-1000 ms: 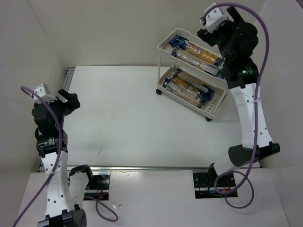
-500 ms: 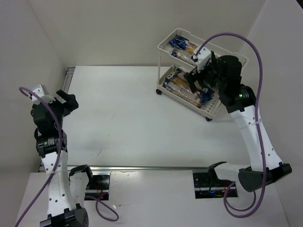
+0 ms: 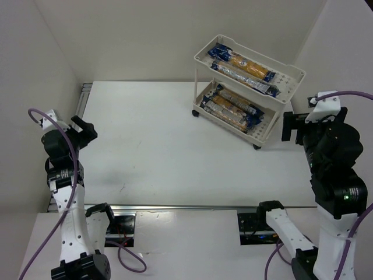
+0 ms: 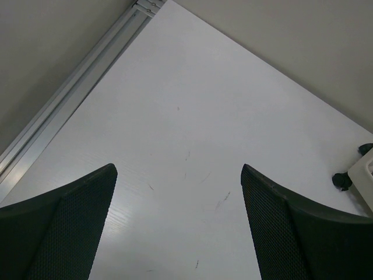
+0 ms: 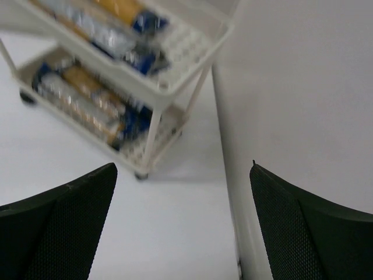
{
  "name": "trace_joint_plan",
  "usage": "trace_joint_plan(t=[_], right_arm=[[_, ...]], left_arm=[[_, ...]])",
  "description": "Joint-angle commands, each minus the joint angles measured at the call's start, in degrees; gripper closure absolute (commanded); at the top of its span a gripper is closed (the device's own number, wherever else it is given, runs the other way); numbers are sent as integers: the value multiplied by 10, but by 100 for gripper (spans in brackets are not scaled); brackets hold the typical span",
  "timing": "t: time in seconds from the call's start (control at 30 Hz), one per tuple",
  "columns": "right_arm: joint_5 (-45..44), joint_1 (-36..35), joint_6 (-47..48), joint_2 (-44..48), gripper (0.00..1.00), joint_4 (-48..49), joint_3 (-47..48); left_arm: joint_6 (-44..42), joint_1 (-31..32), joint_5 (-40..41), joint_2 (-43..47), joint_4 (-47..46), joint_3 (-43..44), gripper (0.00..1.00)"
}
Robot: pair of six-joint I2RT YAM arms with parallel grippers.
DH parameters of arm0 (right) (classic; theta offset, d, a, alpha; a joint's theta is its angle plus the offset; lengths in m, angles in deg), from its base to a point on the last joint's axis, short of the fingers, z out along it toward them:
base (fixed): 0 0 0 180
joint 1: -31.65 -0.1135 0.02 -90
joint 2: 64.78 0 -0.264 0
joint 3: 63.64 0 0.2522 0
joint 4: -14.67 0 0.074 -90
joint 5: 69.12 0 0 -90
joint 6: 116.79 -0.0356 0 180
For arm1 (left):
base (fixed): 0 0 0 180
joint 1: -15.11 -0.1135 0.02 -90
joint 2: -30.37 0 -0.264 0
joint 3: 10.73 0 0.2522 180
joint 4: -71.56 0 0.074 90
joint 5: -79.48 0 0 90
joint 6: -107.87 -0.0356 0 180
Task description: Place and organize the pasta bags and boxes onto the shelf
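Left hand (image 4: 178, 169) fingers spread wide, holding nothing, over bare bench (image 3: 151, 134) at 9 o'clock; right hand (image 3: 288, 125) likewise spread and empty, at 3 o'clock. Shelf (image 3: 296, 72) stands at 1 o'clock. All five packets aboard: two (image 3: 245, 65) on top tier (image 3: 201, 58), three (image 3: 230, 108) on lower tier (image 3: 263, 135), lying side by side lengthwise. None seen loose; task looks done. Packets: dark blue ends, clear middles, yellow-orange pasta

shelf (image 3: 199, 58): cream two-tier cart, far right | pasta packets (image 3: 245, 64): flat on both tiers
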Motion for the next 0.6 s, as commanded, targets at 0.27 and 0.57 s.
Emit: trace_joint_plan(t=[0.27,0.57], right_arm=[[5,43,-84,34,0,-244,29],[-2,89,-135,82,0,-244,-18]], left_arm=[[1,3,-2,3,-3,-11,6],[1,8,-7,14,8,-21,6]])
